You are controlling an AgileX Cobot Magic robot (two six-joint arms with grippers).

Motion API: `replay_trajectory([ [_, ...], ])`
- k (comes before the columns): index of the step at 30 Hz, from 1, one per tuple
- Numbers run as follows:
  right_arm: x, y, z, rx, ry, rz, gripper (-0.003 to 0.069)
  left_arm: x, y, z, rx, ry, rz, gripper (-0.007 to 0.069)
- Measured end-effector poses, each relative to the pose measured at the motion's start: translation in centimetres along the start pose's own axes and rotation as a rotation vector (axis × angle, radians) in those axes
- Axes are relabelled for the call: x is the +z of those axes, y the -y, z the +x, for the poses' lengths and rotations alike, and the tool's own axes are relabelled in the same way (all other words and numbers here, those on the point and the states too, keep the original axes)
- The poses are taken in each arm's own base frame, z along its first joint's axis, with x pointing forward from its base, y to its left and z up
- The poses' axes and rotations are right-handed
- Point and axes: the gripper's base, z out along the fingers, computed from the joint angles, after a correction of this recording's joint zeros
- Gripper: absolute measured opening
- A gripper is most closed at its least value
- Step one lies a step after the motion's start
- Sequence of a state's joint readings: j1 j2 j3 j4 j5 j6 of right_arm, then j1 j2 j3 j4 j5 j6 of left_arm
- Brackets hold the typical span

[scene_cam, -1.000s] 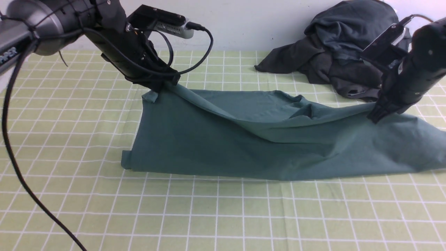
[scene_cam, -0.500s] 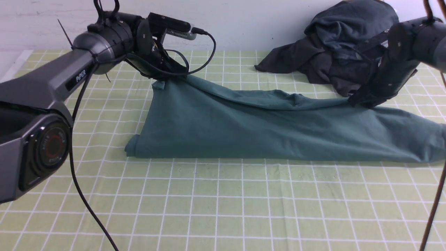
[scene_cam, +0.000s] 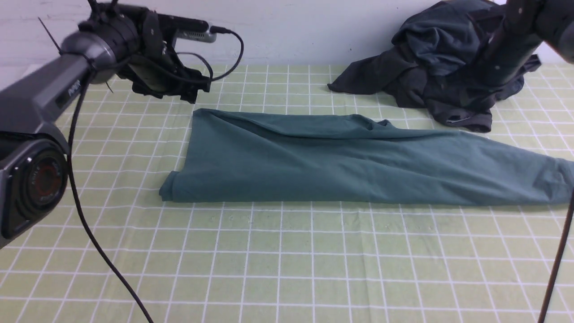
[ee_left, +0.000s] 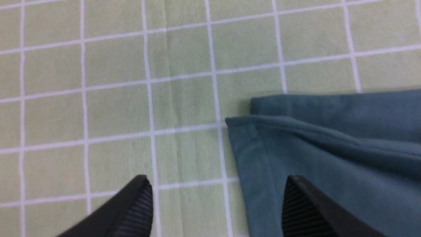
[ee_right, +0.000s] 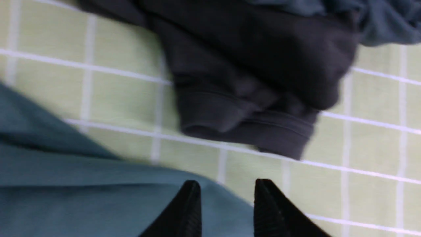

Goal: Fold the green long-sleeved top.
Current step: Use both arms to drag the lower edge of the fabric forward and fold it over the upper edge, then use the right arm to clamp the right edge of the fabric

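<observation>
Checked tabletop (scene_cam: 314, 264), green top (scene_cam: 341, 170) folded lengthwise across it.
Left fingers (ee_left: 309, 204) and right fingers (ee_right: 187, 207) stand open, empty.

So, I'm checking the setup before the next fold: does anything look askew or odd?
Nothing looks damaged. The green top lies slightly askew, its far edge dipping mid-span, and the dark garments sit in a loose, crumpled heap beyond it.

Top (scene_cam: 341, 166): plain teal-green. Worktop (scene_cam: 314, 260): pale green, white grid. Garments (scene_cam: 421, 72): charcoal-grey and dark blue.
</observation>
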State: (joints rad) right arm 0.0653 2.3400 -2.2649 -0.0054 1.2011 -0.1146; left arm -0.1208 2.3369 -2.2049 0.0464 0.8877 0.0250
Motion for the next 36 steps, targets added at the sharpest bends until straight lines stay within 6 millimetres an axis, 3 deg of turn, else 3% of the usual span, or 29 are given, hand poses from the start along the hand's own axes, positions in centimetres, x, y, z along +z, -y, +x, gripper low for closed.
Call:
replay_trajectory([
  [3,0.2,-3.8,-0.1,-0.162,-0.002,-0.195,0.0062,-4.2,0.3,-0.2,0.071,-0.086,0.030,0.0353],
  [4,0.8,-5.9,0.0,-0.248,0.006,-0.271,0.0018,-6.7,0.3,-0.1,0.127,-0.133,0.054,0.0275],
  [5,0.9,-6.2,0.0,-0.266,0.007,-0.279,0.0015,-7.0,0.3,0.0,0.134,-0.146,0.056,0.0239],
  [6,1.9,-7.8,0.3,-0.315,-0.003,-0.322,-0.0001,-8.8,0.4,-0.1,0.159,-0.147,0.078,0.0155],
  [8,3.3,-9.4,0.8,-0.355,-0.028,-0.353,-0.0010,-11.3,0.6,0.0,0.165,-0.131,0.105,0.0063],
  [12,7.5,-11.1,2.2,-0.412,-0.076,-0.365,-0.0011,-17.0,1.9,1.2,0.164,-0.094,0.193,0.0004],
  [13,7.5,-11.1,2.2,-0.411,-0.073,-0.364,-0.0011,-17.5,1.9,1.2,0.165,-0.083,0.196,0.0004],
  [14,7.8,-10.9,1.4,-0.405,0.007,-0.317,-0.0011,-19.8,2.6,2.2,0.176,-0.073,0.227,-0.0002],
  [15,8.2,-10.7,1.0,-0.393,0.053,-0.282,-0.0011,-20.7,3.1,2.9,0.183,-0.077,0.242,-0.0003],
  [17,8.6,-9.7,-0.1,-0.322,0.159,-0.196,-0.0011,-23.7,3.8,4.6,0.193,-0.061,0.270,-0.0003],
  [18,8.7,-9.6,-0.2,-0.314,0.166,-0.190,-0.0011,-23.7,3.9,5.0,0.193,-0.072,0.274,-0.0003],
  [20,8.0,-7.9,-1.4,-0.203,0.238,-0.141,-0.0009,-26.4,3.8,7.4,0.196,-0.066,0.276,-0.0003],
  [22,6.3,-5.7,-2.2,-0.096,0.267,-0.116,-0.0001,-28.2,3.6,10.3,0.200,-0.081,0.266,-0.0003],
  [25,3.6,-2.5,-2.4,-0.024,0.248,-0.088,0.0016,-29.1,3.3,13.8,0.206,-0.117,0.249,-0.0003],
  [26,1.5,0.3,-2.1,0.020,0.206,-0.065,0.0038,-30.2,3.0,16.7,0.210,-0.123,0.232,-0.0003],
  [29,-1.8,3.9,-1.1,0.079,0.173,-0.030,0.0093,-30.4,2.8,21.3,0.188,-0.095,0.211,-0.0003],
  [32,-4.8,6.9,1.0,0.136,0.130,-0.001,0.0197,-28.7,2.8,26.1,0.159,-0.032,0.191,-0.0003],
  [33,-5.0,7.2,1.2,0.143,0.123,0.003,0.0214,-28.7,2.8,26.4,0.159,-0.023,0.189,-0.0003],
  [34,-5.7,8.6,3.1,0.182,0.062,0.010,0.0292,-27.2,2.7,28.8,0.159,-0.020,0.172,-0.0003],
  [36,-5.6,9.9,5.1,0.222,-0.020,0.009,0.0363,-26.2,2.6,30.5,0.168,-0.020,0.153,-0.0003],
])
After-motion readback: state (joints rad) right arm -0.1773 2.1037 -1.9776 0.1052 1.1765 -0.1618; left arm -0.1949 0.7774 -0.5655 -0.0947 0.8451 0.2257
